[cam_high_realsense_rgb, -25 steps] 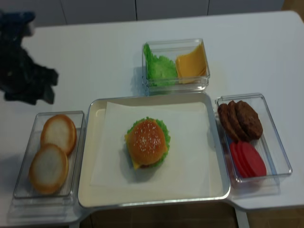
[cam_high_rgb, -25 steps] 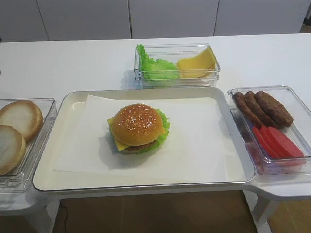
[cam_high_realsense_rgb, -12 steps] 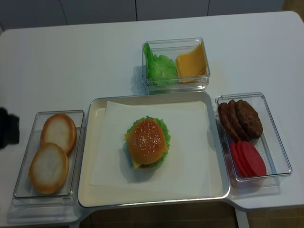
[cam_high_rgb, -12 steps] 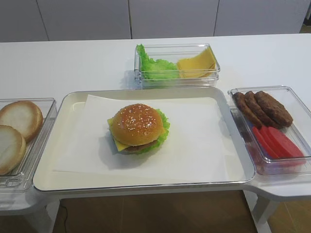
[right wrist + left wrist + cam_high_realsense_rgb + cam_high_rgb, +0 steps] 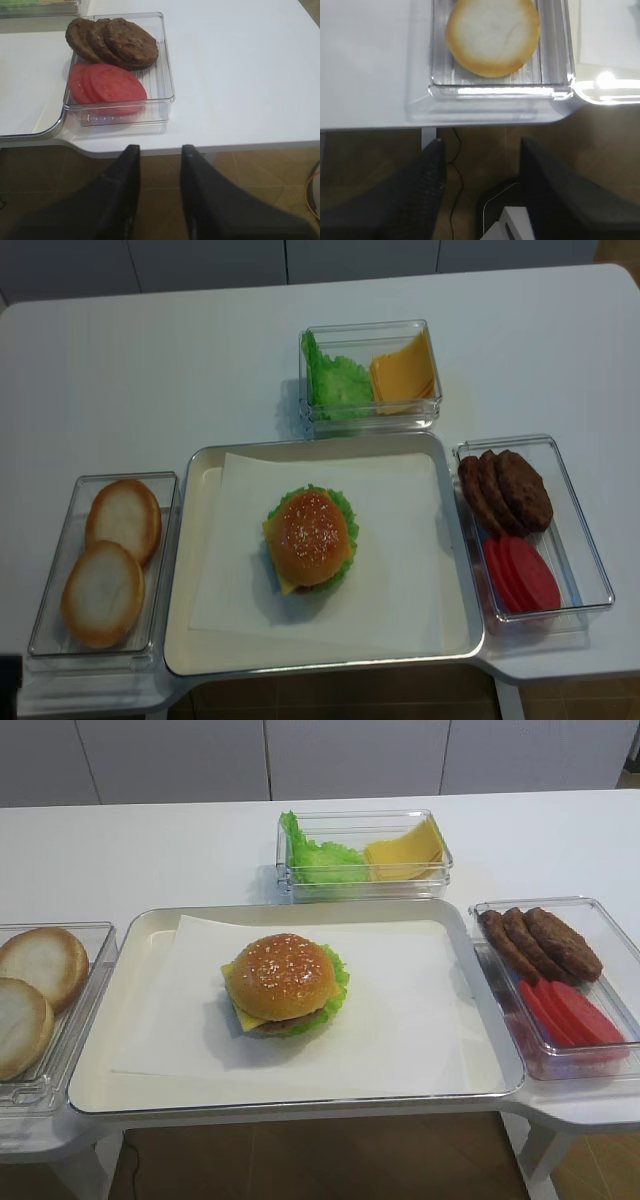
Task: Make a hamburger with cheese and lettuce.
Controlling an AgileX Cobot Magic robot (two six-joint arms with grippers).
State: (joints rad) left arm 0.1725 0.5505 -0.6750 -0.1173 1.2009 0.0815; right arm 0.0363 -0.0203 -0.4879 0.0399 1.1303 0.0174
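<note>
Hamburger [image 5: 285, 985]: golden sesame-speckled bun, green frill, yellow corners.

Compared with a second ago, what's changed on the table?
The left arm has pulled back off the table toward its near left edge; only a dark sliver shows at the overhead view's bottom left corner. Its wrist view shows the left gripper below the table edge, jaws apart and empty. Nothing was picked up or released. The hamburger, tray and ingredient boxes stayed put.
</note>
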